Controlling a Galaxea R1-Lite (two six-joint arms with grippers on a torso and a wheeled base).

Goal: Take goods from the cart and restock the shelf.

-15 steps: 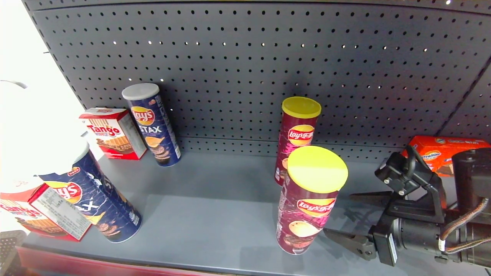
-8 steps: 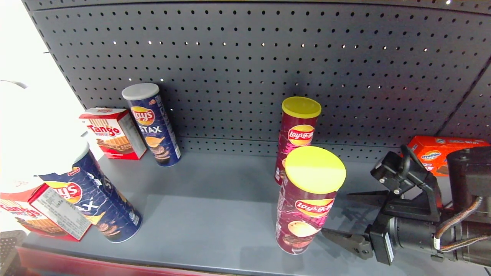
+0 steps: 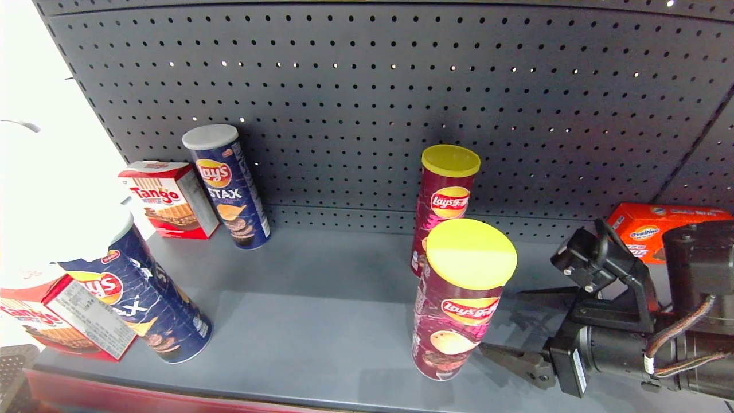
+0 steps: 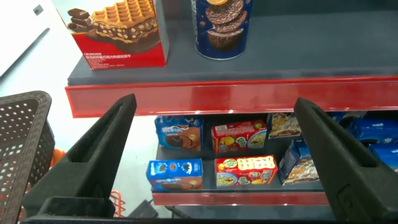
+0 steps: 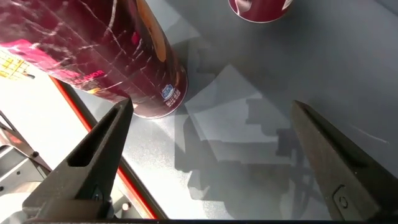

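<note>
The right gripper [image 3: 502, 320], jaws wide and empty, sits just beside the front maroon chip can [image 3: 459, 310], likely light, stiff, slick and tippy; grip mid-body.

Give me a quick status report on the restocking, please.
Right gripper open, empty, beside the front maroon can. Left gripper open, empty, facing the shelf edge. Can upright on shelf; rear maroon can close behind it.
</note>
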